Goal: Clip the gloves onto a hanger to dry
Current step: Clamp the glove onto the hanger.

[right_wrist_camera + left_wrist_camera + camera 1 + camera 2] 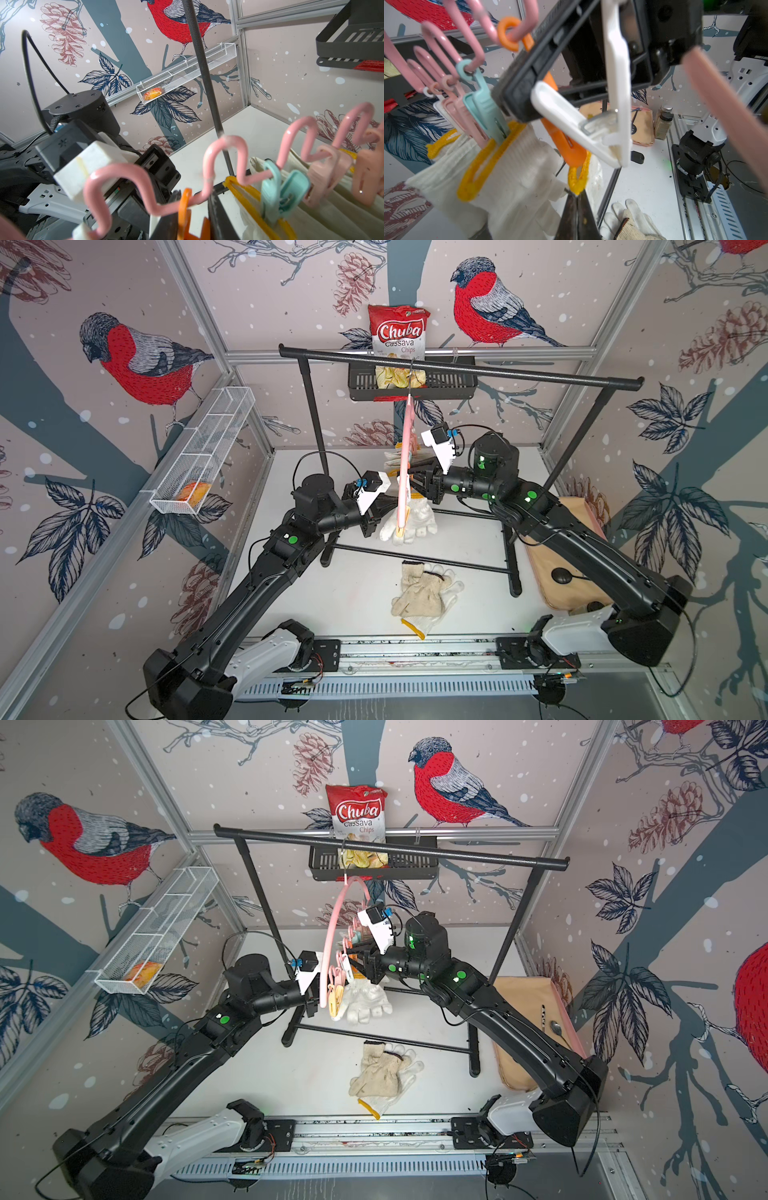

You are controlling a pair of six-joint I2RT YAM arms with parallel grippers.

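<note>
Gloves [419,593] lie loose on the bench [361,572], nearest the camera. Beyond them, the left gripper [576,199] has its jaws pressed together on the yellow cuff [577,180] of a knitted glove [409,522], which hangs fingers-down below the hanger [405,456]. The right gripper [417,482] has its jaws clamped on the orange peg [571,124]. The peg's tip sits just beside that cuff and seems closed.

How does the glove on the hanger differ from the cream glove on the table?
The hanging glove is white with a yellow cuff; the cream glove has a dark cuff edge. The hanging glove dangles fingers-down, pegged to the pink hanger; the cream glove lies unclipped on the table. Both are knitted.
</note>
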